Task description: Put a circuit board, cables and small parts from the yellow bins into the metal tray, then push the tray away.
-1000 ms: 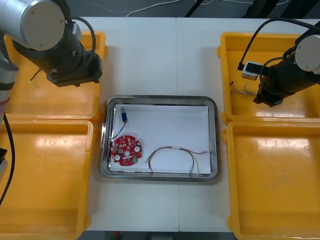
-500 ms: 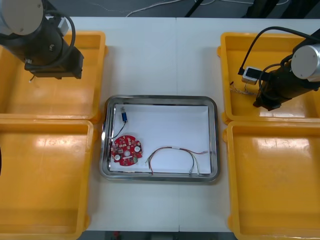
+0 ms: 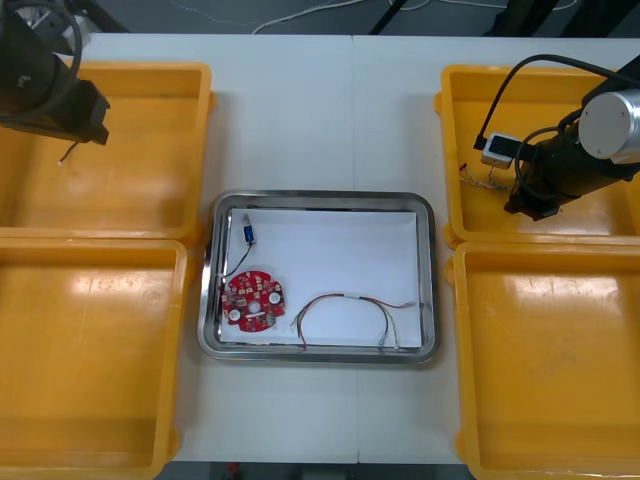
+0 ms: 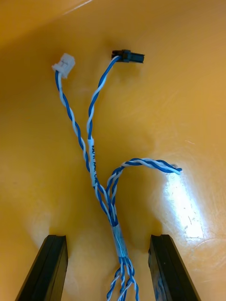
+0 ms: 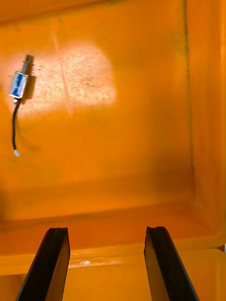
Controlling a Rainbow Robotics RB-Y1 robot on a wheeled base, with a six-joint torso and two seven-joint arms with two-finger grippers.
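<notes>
While the round red circuit board (image 3: 252,298) lies in the shiny metal tray (image 3: 320,197), my spread right pincer (image 4: 107,240) straddles the twisted blue and white cable (image 4: 101,188) in a yellow plastic bin (image 3: 540,72); left pincer (image 5: 106,230) spread too; pushing remains.

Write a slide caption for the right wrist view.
Right gripper, fingers open, straddles a twisted blue and white cable lying on the floor of a yellow bin.

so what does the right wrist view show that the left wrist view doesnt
Right wrist: a twisted blue and white cable lying between the right claw's open fingers, with a white connector and a black connector. Left wrist: a small metal part with a black lead, well ahead of the open left claw. Both: a yellow bin floor under open fingers.
</notes>
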